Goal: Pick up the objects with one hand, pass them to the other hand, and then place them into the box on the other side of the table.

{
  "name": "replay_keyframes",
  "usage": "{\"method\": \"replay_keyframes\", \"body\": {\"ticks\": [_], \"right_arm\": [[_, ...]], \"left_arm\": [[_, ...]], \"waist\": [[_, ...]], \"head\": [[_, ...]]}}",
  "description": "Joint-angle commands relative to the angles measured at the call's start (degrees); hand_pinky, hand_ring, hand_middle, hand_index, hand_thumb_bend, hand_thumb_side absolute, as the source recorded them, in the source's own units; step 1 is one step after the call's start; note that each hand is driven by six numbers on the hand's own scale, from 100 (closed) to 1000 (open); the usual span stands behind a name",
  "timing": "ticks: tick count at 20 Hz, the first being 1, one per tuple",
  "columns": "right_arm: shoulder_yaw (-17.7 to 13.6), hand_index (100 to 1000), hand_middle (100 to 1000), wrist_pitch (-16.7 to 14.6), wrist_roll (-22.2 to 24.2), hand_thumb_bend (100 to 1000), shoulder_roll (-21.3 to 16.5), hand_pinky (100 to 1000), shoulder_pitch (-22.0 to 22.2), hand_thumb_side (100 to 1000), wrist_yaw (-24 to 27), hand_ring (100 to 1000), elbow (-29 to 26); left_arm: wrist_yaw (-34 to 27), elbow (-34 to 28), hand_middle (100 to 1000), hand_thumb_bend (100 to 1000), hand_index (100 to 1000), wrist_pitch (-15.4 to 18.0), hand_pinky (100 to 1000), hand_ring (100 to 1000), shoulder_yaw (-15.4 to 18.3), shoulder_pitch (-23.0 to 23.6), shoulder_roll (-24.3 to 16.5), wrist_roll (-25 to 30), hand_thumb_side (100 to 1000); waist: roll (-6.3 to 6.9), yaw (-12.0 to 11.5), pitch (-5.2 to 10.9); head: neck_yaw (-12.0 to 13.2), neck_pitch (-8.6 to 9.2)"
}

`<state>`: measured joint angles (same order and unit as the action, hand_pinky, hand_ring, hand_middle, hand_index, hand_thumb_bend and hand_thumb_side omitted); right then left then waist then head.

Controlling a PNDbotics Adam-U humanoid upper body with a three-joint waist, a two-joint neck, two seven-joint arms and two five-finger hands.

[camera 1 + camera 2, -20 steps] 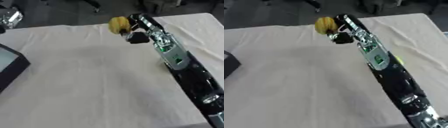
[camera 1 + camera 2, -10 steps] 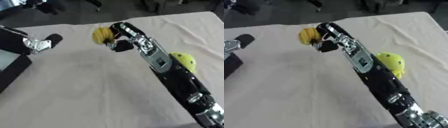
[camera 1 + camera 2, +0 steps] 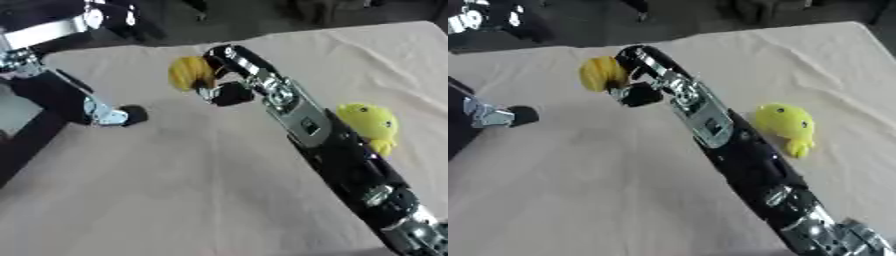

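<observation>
Yellow object [image 3: 191,73] sits in right hand's [image 3: 220,80] curled fingers [image 3: 229,93].

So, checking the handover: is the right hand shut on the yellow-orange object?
Shut on it: the right hand's fingers curl round the yellow-orange object, off the table.
</observation>
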<state>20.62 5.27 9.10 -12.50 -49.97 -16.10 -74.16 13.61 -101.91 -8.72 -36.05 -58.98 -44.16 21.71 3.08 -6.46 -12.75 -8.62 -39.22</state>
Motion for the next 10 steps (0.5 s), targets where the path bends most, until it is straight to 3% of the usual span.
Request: {"method": "replay_keyframes", "body": {"ticks": [1, 10], "right_arm": [[0.5, 621, 542, -0.5, 0.5, 100, 0.3, 710, -1.6, 100, 0.2, 683, -0.2], [1.6, 600, 522, -1.0, 2.1, 100, 2.8, 680, -2.8, 100, -2.8, 659, 1.1]], "left_arm": [[3.8, 1.5, 811, 539, 878, -0.6, 840, 821, -0.5, -1.2, 0.1, -1.6, 196], [6.5, 10.0, 799, 459, 869, -2.9, 833, 808, -2.6, -2.1, 5.2, -3.3, 243]], "waist": [[-0.04, -0.1, 0.84], [-0.09, -0.3, 0.5]], "head": [[0.4, -0.4], [0.2, -0.52]]}}
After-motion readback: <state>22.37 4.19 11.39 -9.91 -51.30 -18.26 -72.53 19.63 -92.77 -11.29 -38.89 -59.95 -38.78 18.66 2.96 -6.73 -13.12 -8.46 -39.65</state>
